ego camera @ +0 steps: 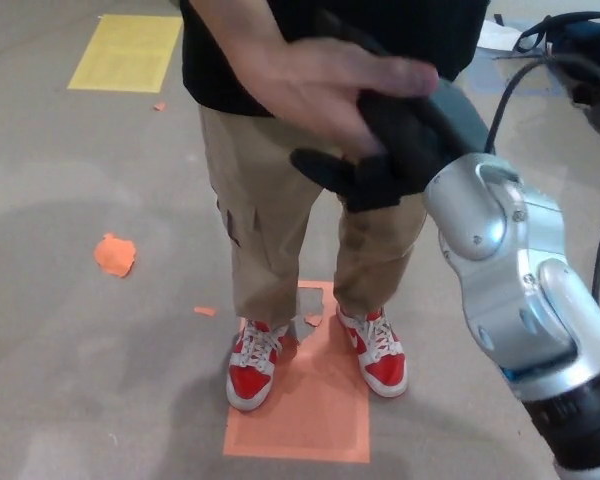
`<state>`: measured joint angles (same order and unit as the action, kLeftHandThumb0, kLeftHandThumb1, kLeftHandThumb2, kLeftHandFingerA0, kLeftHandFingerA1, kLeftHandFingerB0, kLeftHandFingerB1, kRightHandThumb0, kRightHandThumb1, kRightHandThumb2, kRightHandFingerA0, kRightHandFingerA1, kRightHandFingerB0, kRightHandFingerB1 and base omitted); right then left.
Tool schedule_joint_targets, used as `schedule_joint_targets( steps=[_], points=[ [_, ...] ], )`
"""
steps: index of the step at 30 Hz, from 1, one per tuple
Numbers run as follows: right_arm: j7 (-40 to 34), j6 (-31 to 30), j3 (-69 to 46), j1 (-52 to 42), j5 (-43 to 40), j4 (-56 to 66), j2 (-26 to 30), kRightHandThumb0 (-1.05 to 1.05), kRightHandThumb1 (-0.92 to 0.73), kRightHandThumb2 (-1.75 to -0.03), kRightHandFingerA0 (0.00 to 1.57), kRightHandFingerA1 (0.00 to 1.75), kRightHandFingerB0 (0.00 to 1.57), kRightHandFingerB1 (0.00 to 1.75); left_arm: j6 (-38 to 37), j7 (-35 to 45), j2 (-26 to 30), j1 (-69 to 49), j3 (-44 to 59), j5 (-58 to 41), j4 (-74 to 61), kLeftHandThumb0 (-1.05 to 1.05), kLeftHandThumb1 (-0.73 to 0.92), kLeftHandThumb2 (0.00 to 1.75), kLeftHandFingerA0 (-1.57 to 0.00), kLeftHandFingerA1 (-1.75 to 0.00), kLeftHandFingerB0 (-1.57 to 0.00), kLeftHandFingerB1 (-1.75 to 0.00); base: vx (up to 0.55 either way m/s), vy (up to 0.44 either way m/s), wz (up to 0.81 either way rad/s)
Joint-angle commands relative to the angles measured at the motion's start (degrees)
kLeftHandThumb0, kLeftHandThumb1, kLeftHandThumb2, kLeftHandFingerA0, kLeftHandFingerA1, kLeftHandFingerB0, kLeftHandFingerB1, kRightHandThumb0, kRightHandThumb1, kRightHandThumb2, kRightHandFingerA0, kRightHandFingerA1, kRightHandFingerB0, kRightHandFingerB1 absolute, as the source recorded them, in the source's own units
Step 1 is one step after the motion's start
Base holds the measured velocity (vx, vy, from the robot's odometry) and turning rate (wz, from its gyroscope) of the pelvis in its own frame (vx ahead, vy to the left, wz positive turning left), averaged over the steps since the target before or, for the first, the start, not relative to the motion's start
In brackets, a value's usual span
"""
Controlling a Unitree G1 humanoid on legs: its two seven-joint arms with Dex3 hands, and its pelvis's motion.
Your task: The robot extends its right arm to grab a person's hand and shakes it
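At upper centre, the right hand point(385, 150) is clasped by the person's hand point(325, 85). Red shoes point(372, 350) stand on an orange floor mat point(315, 410) at lower centre.

- No words, labels, brands or numbers can be read anywhere (the yellow floor marking point(126, 51) and the orange floor marking point(310, 405) are both blank).

The robot's right hand point(385, 150) is clasped with a person's hand point(325, 85), black fingers open beneath the palm. The person, in khaki trousers point(270, 220) and red-and-white sneakers point(252, 365), stands on an orange floor mat point(305, 420). A yellow mat point(125, 50) lies near the floor's far left corner.
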<state>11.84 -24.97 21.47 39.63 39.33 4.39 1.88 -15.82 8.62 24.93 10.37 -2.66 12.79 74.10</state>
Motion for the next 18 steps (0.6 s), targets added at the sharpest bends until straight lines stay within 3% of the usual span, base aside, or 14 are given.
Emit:
schedule_joint_targets(
  steps=[1,8,9,11,12,18],
  points=[
    [10.99,-5.94,2.13,-9.8,9.38,41.65,1.05,-0.8,-0.59,-0.93,0.17,0.46,0.0,0.13,0.98,0.97,0.85,-0.43,1.27,-1.35,0.25,-0.66,0.87,0.66,-0.33,-0.33,-0.28,-0.32,0.0,0.0,0.0],
    [12.87,-5.0,3.6,-14.41,11.32,52.5,0.46,-0.86,-0.63,-0.96,0.29,0.51,0.0,0.08,-0.72,0.2,0.78,-3.37,-0.17,0.12,0.07,-0.66,0.9,0.67,-0.36,-0.34,-0.31,-0.33,0.0,0.0,0.0],
    [12.46,-5.03,4.19,-16.71,10.54,52.55,0.76,-0.87,-0.63,-0.94,0.25,0.48,0.0,0.07,-0.07,-0.97,0.68,-4.16,-0.35,0.4,0.16,-0.67,0.74,1.07,-0.32,-0.5,-0.2,-0.44,0.0,0.0,0.0],
    [12.12,-5.52,4.61,-18.24,10.2,52.25,0.7,-0.76,-0.56,-0.94,0.18,0.47,0.0,0.17,-0.01,-1.18,0.82,-4.45,-0.21,0.27,0.06,-0.65,0.73,1.06,-0.32,-0.5,-0.2,-0.44,0.0,0.0,0.0],
    [12.02,-5.88,4.86,-19.15,9.97,52.1,0.63,-0.77,-0.56,-0.91,0.19,0.48,0.0,0.16,-0.32,-0.74,0.99,-4.54,-0.08,0.11,0.08,-0.65,0.89,0.67,-0.36,-0.34,-0.31,-0.33,0.0,0.0,0.0],
    [11.92,-6.6,6.43,-24.93,7.95,50.95,1.69,-0.78,-0.57,-0.92,0.18,0.47,0.0,0.15,0.32,1.55,0.7,-5.75,-0.35,0.07,0.68,-0.67,0.92,0.68,-0.28,-0.32,-0.25,-0.31,0.0,0.0,0.0]
  ],
)
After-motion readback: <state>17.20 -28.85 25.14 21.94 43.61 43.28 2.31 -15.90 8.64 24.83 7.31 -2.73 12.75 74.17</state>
